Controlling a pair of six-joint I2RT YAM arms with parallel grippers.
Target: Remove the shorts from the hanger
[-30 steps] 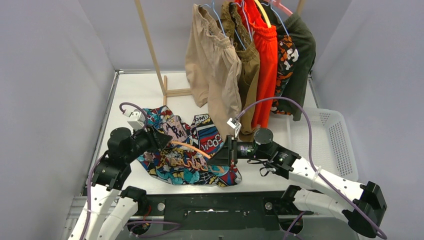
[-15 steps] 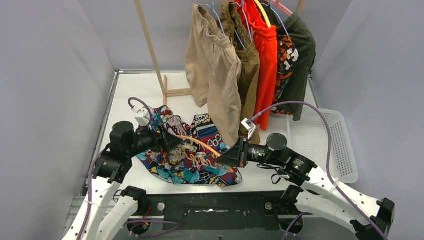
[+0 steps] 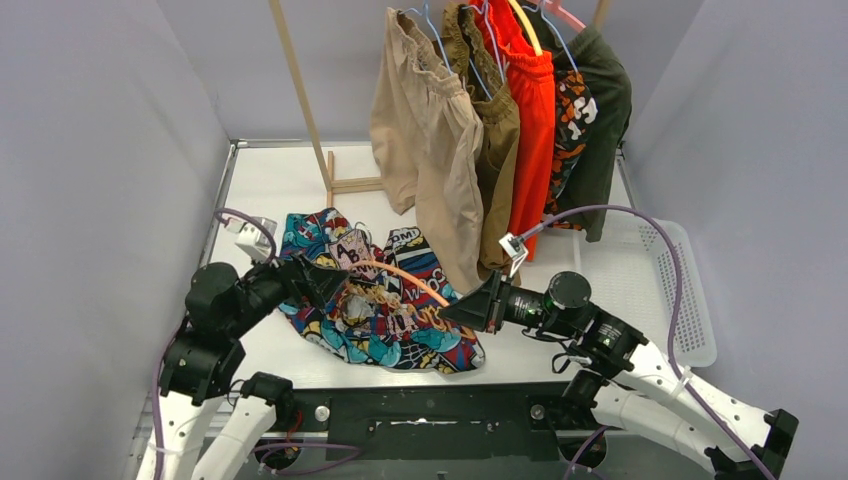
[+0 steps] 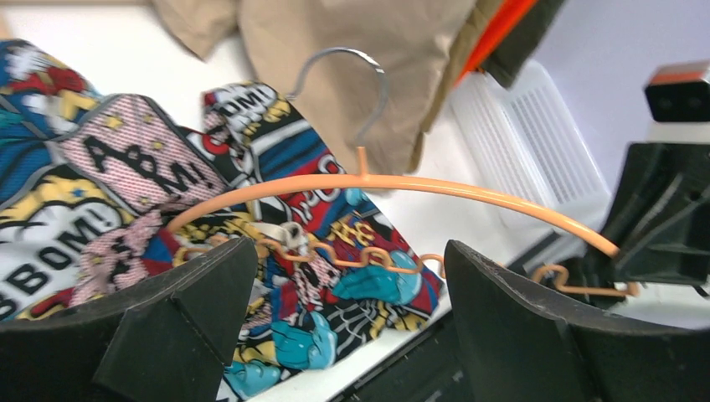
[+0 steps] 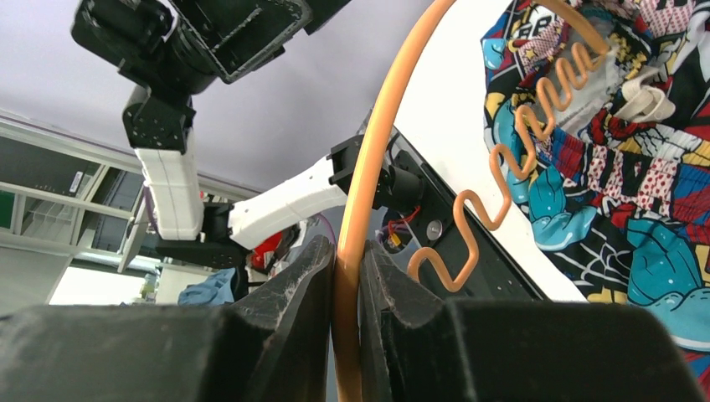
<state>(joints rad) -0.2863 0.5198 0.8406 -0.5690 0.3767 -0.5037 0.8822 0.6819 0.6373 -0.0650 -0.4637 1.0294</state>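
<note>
The multicolour comic-print shorts (image 3: 385,320) lie crumpled on the white table between the arms. An orange hanger (image 3: 400,275) arches over them, its wavy lower bar (image 4: 368,255) in the air above the cloth and its metal hook (image 4: 360,84) pointing away. My right gripper (image 3: 462,308) is shut on the hanger's right end, and the orange rod (image 5: 393,126) runs up from between its jaws (image 5: 346,260). My left gripper (image 3: 335,283) stands open at the shorts' left side with nothing between its fingers (image 4: 350,251). The shorts (image 5: 636,193) fill the right of the right wrist view.
Several more shorts hang on a rack at the back: beige (image 3: 430,130), brown (image 3: 495,140), orange-red (image 3: 535,110), camouflage (image 3: 572,115), dark green (image 3: 605,110). A slanted wooden rack post (image 3: 300,100) stands back left. A white basket (image 3: 690,300) sits at the right edge.
My left gripper has opened, let go of the cloth and moved up. My right gripper has moved to the right with the hanger's end in it.
</note>
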